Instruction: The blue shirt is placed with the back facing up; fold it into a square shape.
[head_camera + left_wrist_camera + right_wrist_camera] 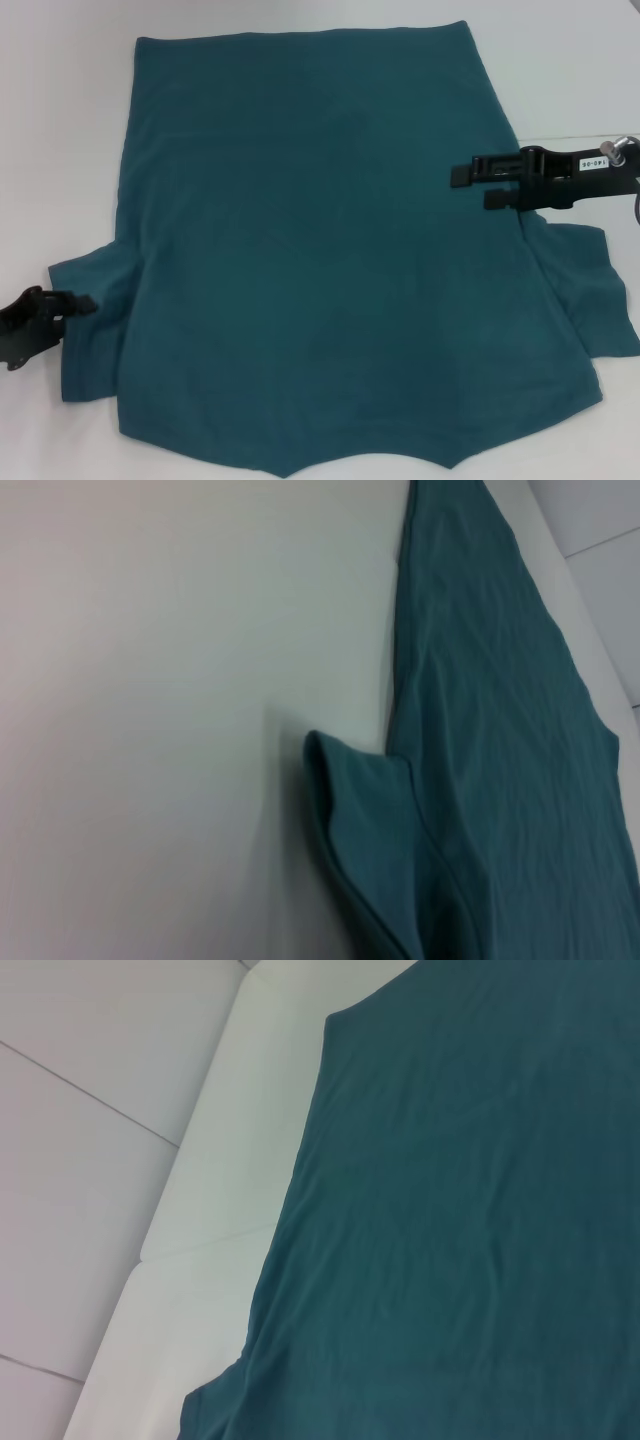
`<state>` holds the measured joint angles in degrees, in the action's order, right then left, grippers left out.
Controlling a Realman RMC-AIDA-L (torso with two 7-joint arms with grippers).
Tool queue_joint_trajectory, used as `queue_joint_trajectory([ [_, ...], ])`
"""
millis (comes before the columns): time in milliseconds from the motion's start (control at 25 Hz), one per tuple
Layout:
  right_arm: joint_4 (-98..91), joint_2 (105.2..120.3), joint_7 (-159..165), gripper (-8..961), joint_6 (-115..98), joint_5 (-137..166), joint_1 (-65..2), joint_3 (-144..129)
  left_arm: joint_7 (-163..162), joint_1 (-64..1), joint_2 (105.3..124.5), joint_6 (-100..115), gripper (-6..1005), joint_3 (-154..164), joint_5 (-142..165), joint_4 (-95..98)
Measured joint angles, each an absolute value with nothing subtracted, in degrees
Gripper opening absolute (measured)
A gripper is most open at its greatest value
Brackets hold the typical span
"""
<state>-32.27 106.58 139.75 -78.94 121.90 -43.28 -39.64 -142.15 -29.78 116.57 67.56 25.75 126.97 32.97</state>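
Observation:
The blue shirt [320, 250] lies spread flat on the white table [60, 120], plain side up, with its hem toward the far edge and a short sleeve sticking out on each side. My left gripper [78, 304] sits at the outer edge of the left sleeve [90, 340], low by the table. In the left wrist view that sleeve [365, 830] has its edge curled up off the table. My right gripper [470, 187] hovers over the shirt's right side edge above the right sleeve [590, 290], open with nothing between its fingers. The right wrist view shows only the shirt [470, 1220], the table and the floor beyond it.
A bare white table top [570, 60] surrounds the shirt on the far, left and right sides. The table's edge [190, 1200] and the floor beyond it show in the right wrist view. The shirt's neck end reaches the near edge of the head view.

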Motion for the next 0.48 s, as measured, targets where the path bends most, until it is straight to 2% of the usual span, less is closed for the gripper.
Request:
queue_joint_trajectory([
  [360,-32.1,106.47,139.8,884,-78.9,121.8,-43.1,-39.4,-142.3,-30.1,116.21,68.9,91,26.0,127.7,34.8],
  [480,-32.1,106.46,139.8,884,-78.9,121.8,-43.1,-39.3,-141.9,-30.4,115.99,69.4,39,27.1,127.7,36.1],
])
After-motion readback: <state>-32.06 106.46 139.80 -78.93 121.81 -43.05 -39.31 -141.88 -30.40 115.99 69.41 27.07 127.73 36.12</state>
